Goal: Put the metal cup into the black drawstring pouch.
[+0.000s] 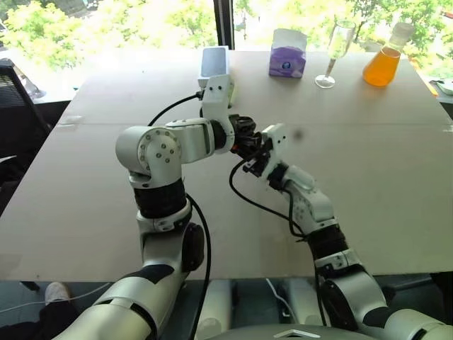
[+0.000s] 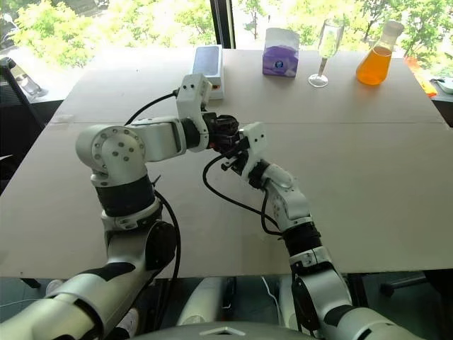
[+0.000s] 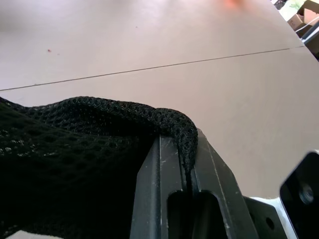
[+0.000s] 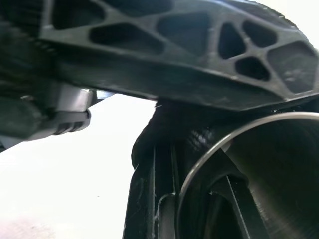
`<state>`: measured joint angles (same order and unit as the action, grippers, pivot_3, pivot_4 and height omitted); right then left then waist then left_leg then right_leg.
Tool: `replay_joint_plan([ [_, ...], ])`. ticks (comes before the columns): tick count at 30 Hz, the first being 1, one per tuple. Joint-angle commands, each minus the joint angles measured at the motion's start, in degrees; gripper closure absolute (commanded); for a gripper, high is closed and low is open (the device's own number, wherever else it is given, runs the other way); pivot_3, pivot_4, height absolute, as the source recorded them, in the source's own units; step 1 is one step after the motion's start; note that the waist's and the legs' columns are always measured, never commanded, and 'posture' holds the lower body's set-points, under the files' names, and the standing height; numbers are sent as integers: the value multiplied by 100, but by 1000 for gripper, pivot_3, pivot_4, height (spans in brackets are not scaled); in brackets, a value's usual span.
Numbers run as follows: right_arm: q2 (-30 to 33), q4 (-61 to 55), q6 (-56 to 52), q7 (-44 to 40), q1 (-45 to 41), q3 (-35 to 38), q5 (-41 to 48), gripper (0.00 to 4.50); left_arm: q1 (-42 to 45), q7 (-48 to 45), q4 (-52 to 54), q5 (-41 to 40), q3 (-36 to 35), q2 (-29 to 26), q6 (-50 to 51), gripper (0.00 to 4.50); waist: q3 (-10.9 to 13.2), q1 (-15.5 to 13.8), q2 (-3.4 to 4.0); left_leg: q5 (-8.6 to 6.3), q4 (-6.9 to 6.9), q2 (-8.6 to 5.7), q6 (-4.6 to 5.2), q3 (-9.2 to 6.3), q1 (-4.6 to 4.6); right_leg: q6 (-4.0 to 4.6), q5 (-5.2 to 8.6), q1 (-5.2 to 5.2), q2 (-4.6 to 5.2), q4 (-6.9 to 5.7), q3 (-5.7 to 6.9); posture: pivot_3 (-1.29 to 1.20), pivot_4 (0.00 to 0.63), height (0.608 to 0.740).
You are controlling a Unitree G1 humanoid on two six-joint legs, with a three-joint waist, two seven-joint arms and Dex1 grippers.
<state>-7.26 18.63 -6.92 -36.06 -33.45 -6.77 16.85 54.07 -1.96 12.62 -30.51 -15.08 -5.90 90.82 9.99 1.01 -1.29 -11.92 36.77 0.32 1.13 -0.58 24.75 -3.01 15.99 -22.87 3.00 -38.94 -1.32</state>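
Observation:
My two grippers meet above the middle of the table (image 1: 368, 177). In the left wrist view, my left gripper (image 3: 185, 144) is shut on a fold of the black drawstring pouch (image 3: 75, 149), a soft black mesh. From the head it is the left gripper (image 1: 243, 133) close beside the right gripper (image 1: 259, 152). In the right wrist view, the right gripper (image 4: 182, 169) is shut on the wall of the metal cup (image 4: 279, 174). The cup's shiny rim curves around one finger. Black pouch fabric (image 4: 169, 119) lies against the rim's outside, and the left gripper's latticed finger (image 4: 174, 50) crosses above.
Along the table's far edge stand a white box (image 1: 214, 64), a purple tissue box (image 1: 287, 57), a tall stemmed glass (image 1: 338, 49) and a flask of orange liquid (image 1: 383, 64). A black chair (image 1: 14, 106) stands beyond the left edge.

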Motion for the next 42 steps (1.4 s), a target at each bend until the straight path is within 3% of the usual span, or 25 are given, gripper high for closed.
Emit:
replay_joint_plan([
  [1, -243, -352, 161, -71, -156, -93, 144, 4427, -24, -18, 74, 76, -35, 141, 157, 4500, 0, -4, 0, 0, 0, 0, 0, -1, 0, 0, 0, 0, 0, 0, 0, 0, 150, 740],
  [8, -410, -33, 697, 328, -254, -146, -262, 4427, 28, 0, 104, -285, -368, 387, 168, 4500, 0, -7, 0, 0, 0, 0, -1, -1, 0, 0, 0, 0, 2, 0, 1, 0, 150, 740],
  [22, -458, -348, -433, 769, -333, 623, 1400, 4427, -649, 543, 458, -1020, -150, -191, 168, 4500, 0, -7, 0, 0, 0, 2, -1, -2, 0, 1, 0, 0, 4, -2, 1, 0, 150, 740],
  [30, -358, -343, 153, 474, -272, -305, 492, 4427, -378, 710, 214, -1153, -224, 30, 168, 4500, 0, 1, 0, 0, 0, 1, -1, 0, -1, 0, 0, 0, 2, -2, 0, 0, 150, 740],
  [36, 163, 438, 1810, 566, -495, -1236, -1456, 4427, 72, 840, -149, -1095, -362, 439, 168, 4500, -1, -32, -1, 0, 3, -2, -1, -2, -1, 0, 0, 3, 0, 0, 2, 0, 150, 740],
  [39, 159, 750, 2128, 573, -633, -1121, -1620, 4427, 27, 918, -153, -1190, -395, 486, 168, 4500, -2, -11, -4, 0, 11, -4, -1, -3, -1, -1, -1, 8, 4, 2, 4, 0, 150, 740],
  [42, -207, 747, 1377, 602, -753, -308, -627, 4427, -322, 1044, 75, -1514, -415, 412, 168, 4500, -2, 31, -4, 2, 9, 5, -4, -3, -2, 0, -1, 6, -4, -2, 3, 0, 150, 740],
])
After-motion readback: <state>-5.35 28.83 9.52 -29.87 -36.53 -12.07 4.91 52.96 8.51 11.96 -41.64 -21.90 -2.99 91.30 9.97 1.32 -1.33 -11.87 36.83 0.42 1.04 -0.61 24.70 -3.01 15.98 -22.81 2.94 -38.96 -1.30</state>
